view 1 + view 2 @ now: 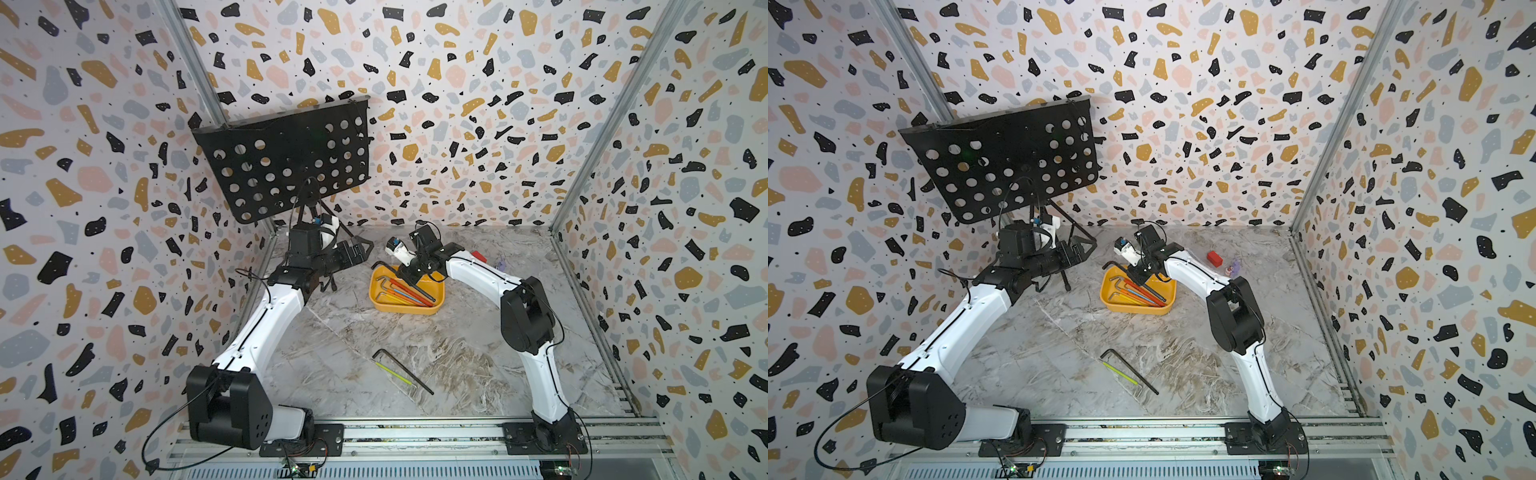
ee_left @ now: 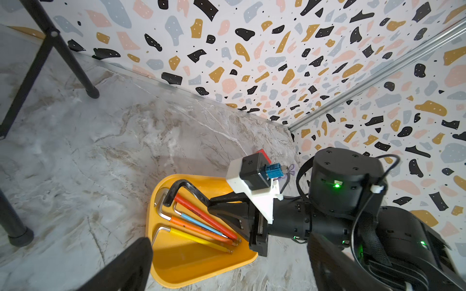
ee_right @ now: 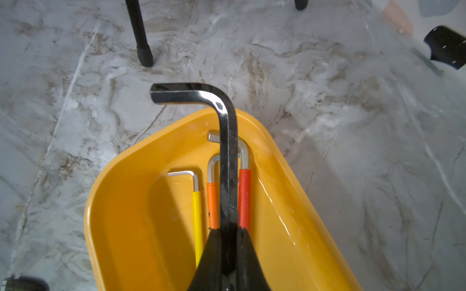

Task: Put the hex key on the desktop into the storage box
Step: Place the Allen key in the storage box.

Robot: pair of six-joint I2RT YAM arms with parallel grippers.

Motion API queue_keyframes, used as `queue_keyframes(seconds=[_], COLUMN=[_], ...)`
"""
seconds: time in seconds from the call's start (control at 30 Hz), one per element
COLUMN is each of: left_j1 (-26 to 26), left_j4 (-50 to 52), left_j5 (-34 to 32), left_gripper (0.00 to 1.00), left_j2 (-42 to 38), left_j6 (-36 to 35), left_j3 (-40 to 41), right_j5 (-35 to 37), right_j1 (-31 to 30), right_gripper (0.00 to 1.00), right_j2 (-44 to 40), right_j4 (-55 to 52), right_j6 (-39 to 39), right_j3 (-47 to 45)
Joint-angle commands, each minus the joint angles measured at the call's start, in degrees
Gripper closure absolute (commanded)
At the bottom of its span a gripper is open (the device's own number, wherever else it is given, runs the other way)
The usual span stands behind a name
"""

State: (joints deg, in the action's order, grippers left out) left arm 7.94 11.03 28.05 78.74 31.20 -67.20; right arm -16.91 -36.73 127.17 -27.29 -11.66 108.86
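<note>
Right gripper [image 3: 228, 234]: jaws clamped on long shank of black hex key [image 3: 228, 151]. Key thick, glossy, L-shaped, held over storage box [image 3: 113, 214]; short arm juts past rim above desktop [image 3: 75, 88].
Box contents: yellow, orange and red sleeved keys [image 3: 213, 201]. Left wrist view adds blue-sleeved key [image 2: 199, 224].
Top views only: two loose keys [image 1: 405, 369] on desktop.
Left gripper [image 1: 363, 250]: jaws apparently spread.

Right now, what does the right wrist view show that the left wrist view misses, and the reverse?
Only right wrist: the black hex key's bend showing past the storage box rim. Only left wrist: the blue-sleeved key, the red block and the right arm. Both: the right gripper shut on that key, above the red-sleeved key, orange-sleeved key and yellow-sleeved key in the box.
</note>
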Motion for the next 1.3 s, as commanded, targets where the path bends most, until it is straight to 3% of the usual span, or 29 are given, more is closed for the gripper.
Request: queue_keyframes(seconds=[0.0, 0.4, 0.53, 0.8, 1.0, 1.27], left_j1=[-0.5, -0.5, -0.5, -0.5, -0.5, -0.1], left_j4=[-2.9, -2.9, -3.0, -3.1, -3.1, -3.4], left_j5=[1.0, 2.7, 2.8, 3.0, 2.5, 2.5], left_gripper=[0.0, 0.0, 0.0, 0.0, 0.0, 0.0], left_j2=[-0.6, 0.3, 0.0, 0.1, -0.7, -1.6], left_j6=[0.8, 1.5, 1.5, 1.2, 0.5, -1.7], left_j3=[0.7, 0.3, 0.6, 0.9, 1.2, 2.1], right_j5=[0.6, 3.0, 4.4, 5.2, 4.6, 0.9], right_j1=[0.3, 0.3, 0.3, 0.3, 0.3, 0.3], right_gripper=[1.0, 1.0, 0.84, 0.72, 0.71, 0.7], right_j2=[-0.9, 0.3, 0.1, -3.6, -10.0, -25.0], right_j4=[-0.6, -1.1, -2.7, -2.0, -0.9, 2.7], right_j6=[-0.4, 1.3, 1.7, 2.7, 3.8, 6.5], right_j3=[1.4, -1.6, -1.4, -3.1, -6.3, -19.7])
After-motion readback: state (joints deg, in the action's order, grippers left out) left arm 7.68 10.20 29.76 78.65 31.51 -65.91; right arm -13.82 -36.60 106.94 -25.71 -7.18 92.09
